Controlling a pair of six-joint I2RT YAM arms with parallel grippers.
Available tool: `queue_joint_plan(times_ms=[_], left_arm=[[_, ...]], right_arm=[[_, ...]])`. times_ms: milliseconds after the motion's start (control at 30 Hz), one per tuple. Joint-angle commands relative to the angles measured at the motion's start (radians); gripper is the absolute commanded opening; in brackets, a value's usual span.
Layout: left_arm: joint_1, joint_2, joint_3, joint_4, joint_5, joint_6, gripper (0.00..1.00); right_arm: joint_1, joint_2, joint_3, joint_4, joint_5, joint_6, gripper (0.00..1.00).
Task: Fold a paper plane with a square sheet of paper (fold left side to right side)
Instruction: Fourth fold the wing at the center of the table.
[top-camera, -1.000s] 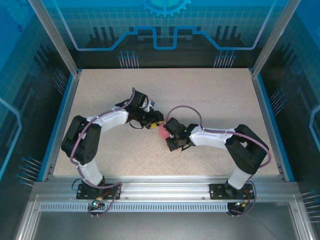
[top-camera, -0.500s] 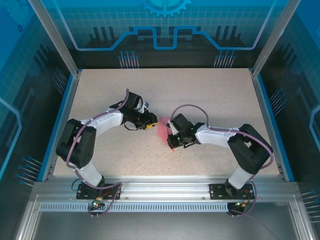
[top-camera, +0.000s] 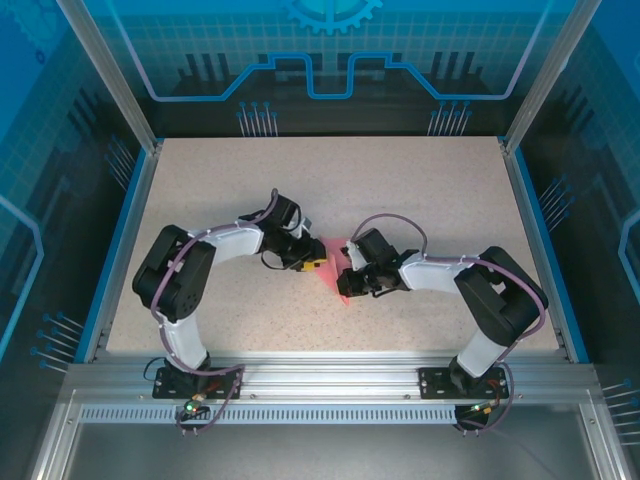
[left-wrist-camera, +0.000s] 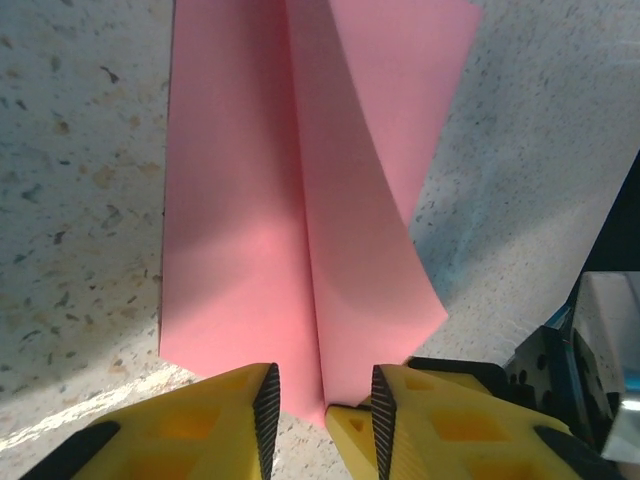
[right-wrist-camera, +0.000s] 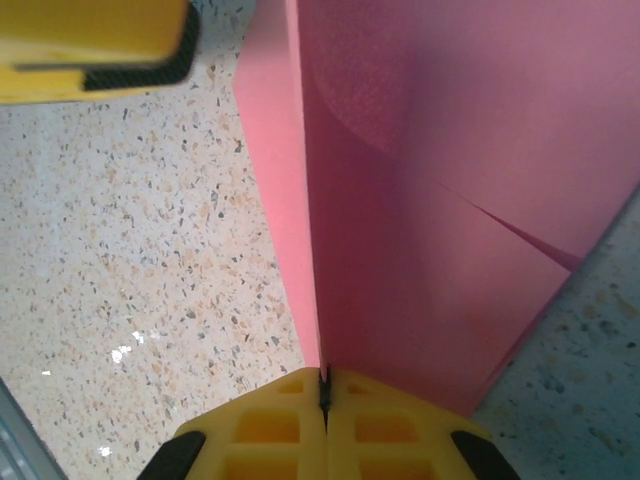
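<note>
The salmon-pink sheet of paper (top-camera: 343, 289) is folded narrow with a centre crease and lies mid-table between both grippers. In the left wrist view the paper (left-wrist-camera: 300, 200) has its left flap flat and its right flap curling upward. My left gripper (top-camera: 318, 264) (left-wrist-camera: 322, 400) is open, its yellow fingers standing either side of the paper's pointed end without pinching it. My right gripper (top-camera: 347, 275) (right-wrist-camera: 323, 385) is shut on a raised fold of the paper (right-wrist-camera: 450, 200). One left finger (right-wrist-camera: 100, 40) shows at the top left of the right wrist view.
The speckled beige table (top-camera: 420, 190) has blue rails on its left side (top-camera: 128, 230) and right side (top-camera: 535, 230). An aluminium frame (top-camera: 330, 370) runs along the near edge by the arm bases. Open tabletop lies behind and to both sides of the grippers.
My left gripper drew back a little, then came right and nearer to the paper's point, its jaws narrower than before. The right gripper stayed shut on the paper and turned almost on the spot.
</note>
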Motion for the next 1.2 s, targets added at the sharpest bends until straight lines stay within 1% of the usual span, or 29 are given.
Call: queue_joint_plan(times_ms=[0, 300, 767, 900, 1000, 1167], left_arm=[[-0.017, 0.032, 0.044, 0.016, 0.029, -0.022, 0.34], [-0.041, 0.087, 0.089, 0.016, 0.031, -0.030, 0.36], [-0.042, 0.142, 0.104, -0.025, -0.022, -0.047, 0.37], [-0.042, 0.148, 0.106, -0.046, -0.040, -0.044, 0.37], [-0.042, 0.150, 0.107, -0.060, -0.051, -0.040, 0.37], [-0.042, 0.150, 0.106, -0.064, -0.056, -0.041, 0.37]], right_arm=[[-0.012, -0.002, -0.009, 0.041, -0.049, 0.018, 0.05], [-0.023, 0.005, -0.019, 0.048, -0.059, 0.028, 0.06], [-0.035, 0.018, -0.023, 0.047, -0.067, 0.035, 0.08], [-0.035, 0.014, -0.023, 0.046, -0.065, 0.033, 0.11], [-0.041, 0.000, -0.024, 0.043, -0.065, 0.033, 0.14], [-0.063, -0.049, -0.026, 0.045, -0.094, 0.029, 0.24]])
